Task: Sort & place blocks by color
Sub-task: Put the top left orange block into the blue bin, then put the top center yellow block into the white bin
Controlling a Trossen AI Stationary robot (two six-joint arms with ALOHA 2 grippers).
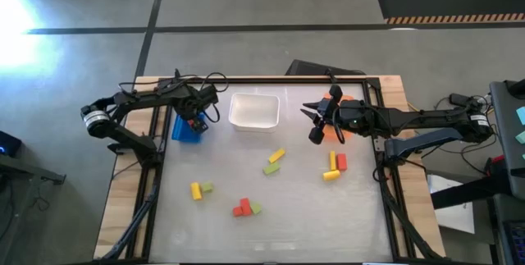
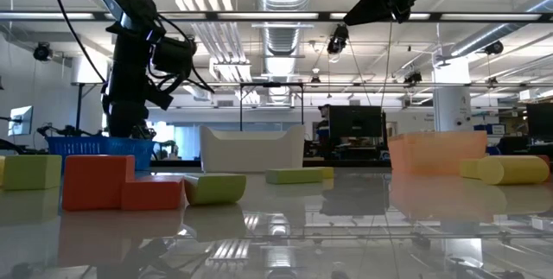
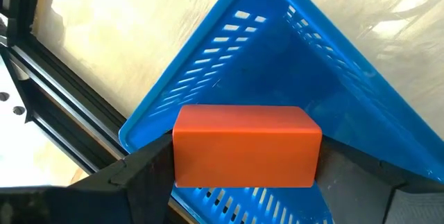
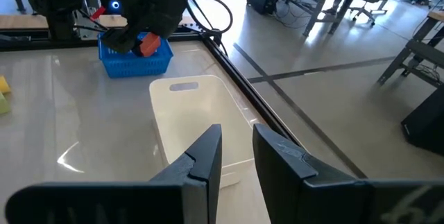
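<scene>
my left gripper (image 3: 246,175) grips a red block (image 3: 246,145) above the blue bin (image 3: 333,78); i should centre before releasing.

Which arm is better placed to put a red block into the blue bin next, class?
The left. Its gripper is shut on a red block directly above the blue bin. The right gripper holds nothing and hangs near the orange bin, far from the blue one.
</scene>
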